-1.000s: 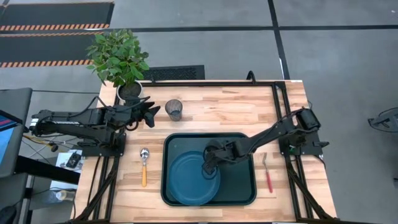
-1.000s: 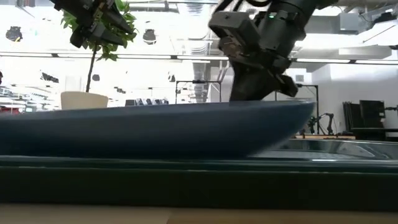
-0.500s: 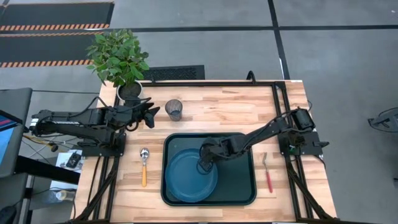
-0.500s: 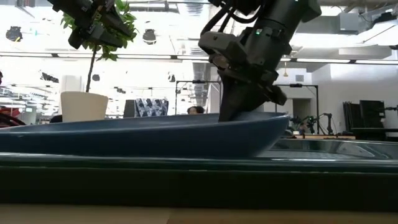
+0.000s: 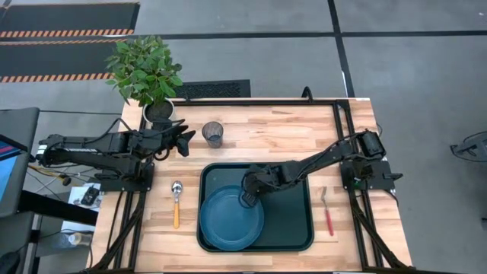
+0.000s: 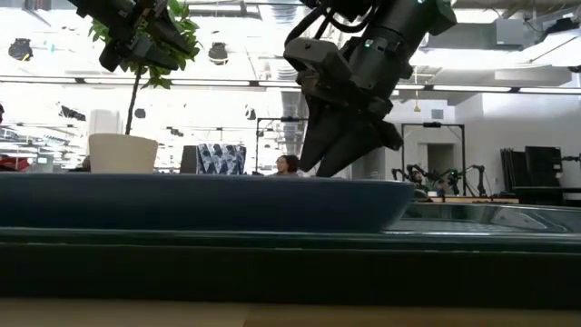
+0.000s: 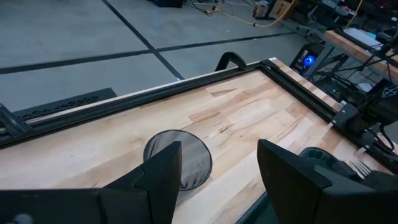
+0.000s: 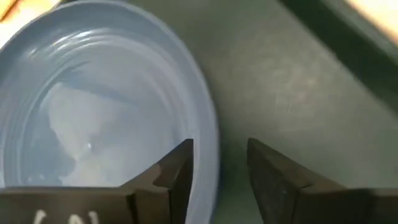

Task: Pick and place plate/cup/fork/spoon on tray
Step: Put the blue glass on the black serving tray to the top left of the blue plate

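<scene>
Looking straight down, we see the plate (image 5: 230, 218) lying flat in the left half of the tray (image 5: 293, 224), with the right gripper (image 5: 246, 199) at its far rim. The cup (image 5: 212, 134) stands on the wood near the left gripper (image 5: 185, 141); the spoon (image 5: 176, 203) and fork (image 5: 327, 210) lie either side of the tray.

From table height, the right gripper (image 6: 320, 163) sits just above the level plate (image 6: 200, 200), fingers spread.

Past the left wrist, fingers apart, the cup (image 7: 178, 158) waits ahead.

Past the right wrist, the fingers are parted astride the plate's rim (image 8: 208, 134), gripping nothing. We judge the release done; we should lift straight up, so neither finger catches the rim.
</scene>
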